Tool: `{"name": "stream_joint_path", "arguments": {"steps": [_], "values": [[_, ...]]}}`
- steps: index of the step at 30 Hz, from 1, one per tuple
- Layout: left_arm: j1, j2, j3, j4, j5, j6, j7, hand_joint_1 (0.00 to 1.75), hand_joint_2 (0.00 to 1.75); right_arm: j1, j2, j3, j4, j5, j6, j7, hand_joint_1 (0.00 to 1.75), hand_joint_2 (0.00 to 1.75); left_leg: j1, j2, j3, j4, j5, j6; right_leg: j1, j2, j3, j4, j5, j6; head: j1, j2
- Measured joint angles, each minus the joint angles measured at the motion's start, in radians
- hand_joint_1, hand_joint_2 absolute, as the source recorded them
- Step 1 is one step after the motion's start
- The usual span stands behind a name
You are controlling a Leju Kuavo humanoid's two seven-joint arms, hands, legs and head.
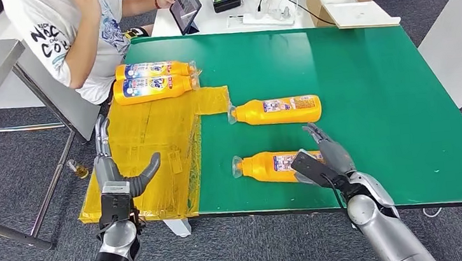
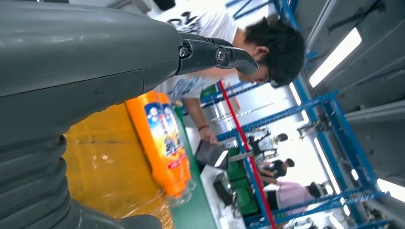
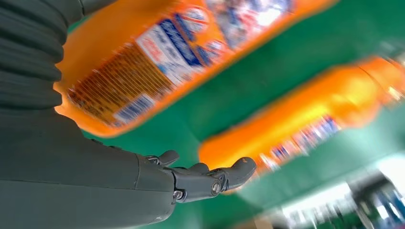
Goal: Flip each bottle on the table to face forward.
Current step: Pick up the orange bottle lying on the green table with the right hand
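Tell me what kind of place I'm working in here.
Probably a robot lab or test bay in an industrial hall: a green work table holding orange bottles, a seated person with a tablet, and blue racking under strip lights.

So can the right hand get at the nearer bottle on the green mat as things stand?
Probably yes. The right hand is open and already at the base end of the nearer bottle, with nothing between them; the farther bottle lies apart.

Left hand (image 1: 116,173) raised upright at the near left, fingers straight, thumb spread wide, holding nothing. Right hand (image 1: 320,157) reaching forward at the near right, fingers extended and apart.
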State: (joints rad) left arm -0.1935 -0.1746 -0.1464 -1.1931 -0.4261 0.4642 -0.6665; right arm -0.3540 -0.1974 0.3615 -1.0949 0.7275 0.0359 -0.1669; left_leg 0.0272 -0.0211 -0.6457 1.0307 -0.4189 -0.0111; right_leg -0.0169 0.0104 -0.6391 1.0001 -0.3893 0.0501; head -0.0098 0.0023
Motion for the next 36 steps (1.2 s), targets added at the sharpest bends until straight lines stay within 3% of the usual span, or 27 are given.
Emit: {"name": "stream_joint_path", "arguments": {"steps": [14,22,36], "values": [[-0.031,-0.002,-0.037,0.101,0.024,-0.022,0.000,0.00,1.75,-0.082,-0.123,0.111,0.106,-0.147,0.216,-0.043,0.00,1.75,0.000,0.000,0.000,0.000,0.000,0.000,0.000,0.000,0.000,0.000,0.000,0.000,0.000,0.000],[-0.049,-0.002,-0.055,0.133,0.032,-0.021,0.000,0.00,1.75,-0.105,-0.159,0.160,0.131,-0.169,0.230,-0.046,0.00,1.75,0.000,0.000,0.000,0.000,0.000,0.000,0.000,0.000,0.000,0.000,0.000,0.001,0.000,0.000],[-0.058,-0.002,-0.063,0.147,0.043,-0.022,0.000,0.00,1.75,-0.125,-0.177,0.197,0.148,-0.180,0.252,-0.038,0.00,1.75,0.000,0.000,0.000,0.000,0.000,0.000,0.000,0.000,0.000,0.000,0.000,0.001,0.000,0.000]]}}
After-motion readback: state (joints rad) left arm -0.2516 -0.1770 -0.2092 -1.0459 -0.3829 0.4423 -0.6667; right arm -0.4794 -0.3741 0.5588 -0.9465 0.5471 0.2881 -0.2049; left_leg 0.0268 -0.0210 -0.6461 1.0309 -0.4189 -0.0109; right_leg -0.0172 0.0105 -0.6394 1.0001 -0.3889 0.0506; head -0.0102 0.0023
